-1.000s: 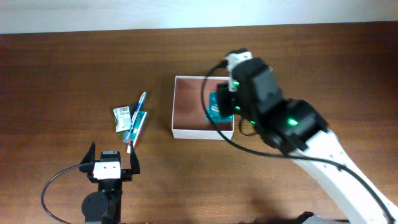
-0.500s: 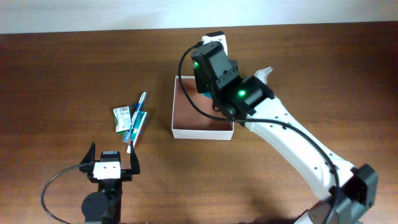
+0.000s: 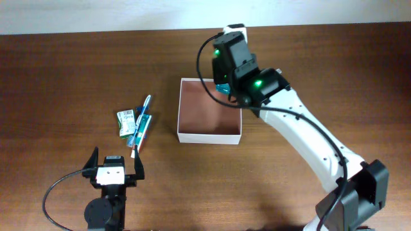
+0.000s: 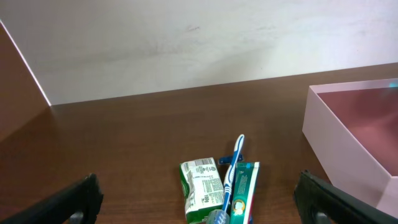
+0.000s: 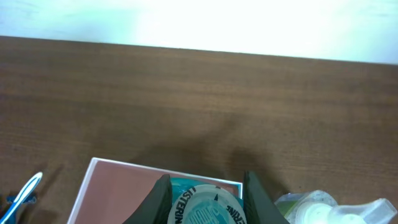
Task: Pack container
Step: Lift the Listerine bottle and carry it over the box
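The container (image 3: 209,110) is a square shallow box with white walls and a reddish-brown inside, at the table's middle. It also shows in the left wrist view (image 4: 348,130) and the right wrist view (image 5: 124,190). My right gripper (image 3: 225,83) hangs over the container's back right corner, shut on a teal Listerine mouthwash bottle (image 5: 208,208) with its white cap between the fingers. My left gripper (image 3: 115,170) is open and empty near the front edge; in the left wrist view (image 4: 199,208) its jaws frame the toiletries.
A green pack (image 3: 126,122), a blue toothbrush (image 3: 144,109) and a teal toothpaste box (image 3: 140,130) lie together left of the container. A clear plastic bottle (image 5: 320,208) lies on the table right of the container, mostly hidden by the right arm in the overhead view.
My right arm has swung from the container's right side to its back right corner, still holding the teal bottle. The left arm has not moved.
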